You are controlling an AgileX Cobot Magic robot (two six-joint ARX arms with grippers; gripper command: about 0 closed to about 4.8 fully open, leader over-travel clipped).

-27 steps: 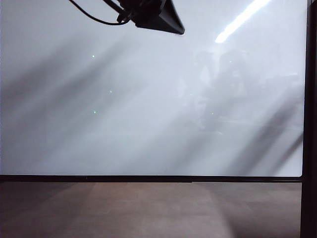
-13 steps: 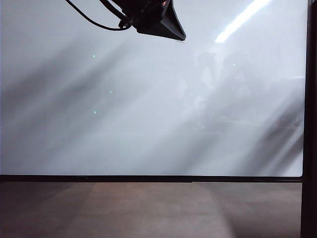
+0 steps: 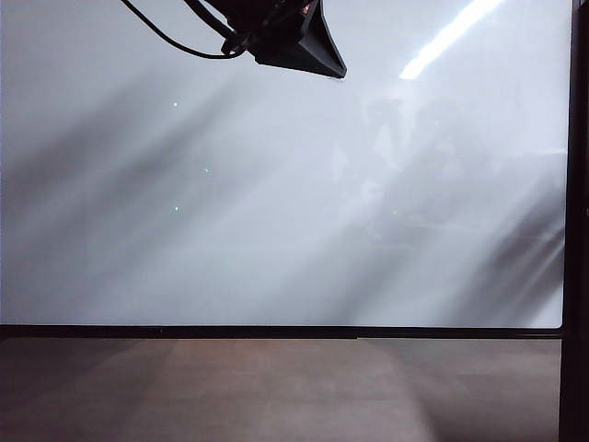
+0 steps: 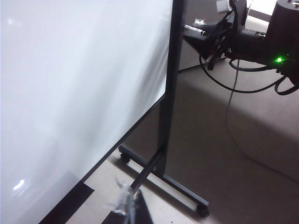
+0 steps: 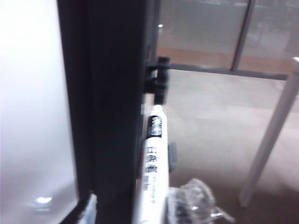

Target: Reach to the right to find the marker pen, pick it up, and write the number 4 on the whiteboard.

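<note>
The whiteboard fills the exterior view, its top cut off. The left gripper shows only as a dark wedge there, its opening unreadable. The marker pen lies roughly level beside the board's frame, between the blurred fingers of the right gripper, whose grip cannot be judged.

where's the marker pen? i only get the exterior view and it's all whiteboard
observer: the marker pen shows in the right wrist view, lying beside the dark side post of the whiteboard.
operator: is the right gripper on it
observer: the right gripper has a wrapped finger close beside the pen; i cannot tell whether it grips.
operator: and the left one
observer: only a wrapped tip of the left gripper shows, low near the board's bottom corner.
</note>
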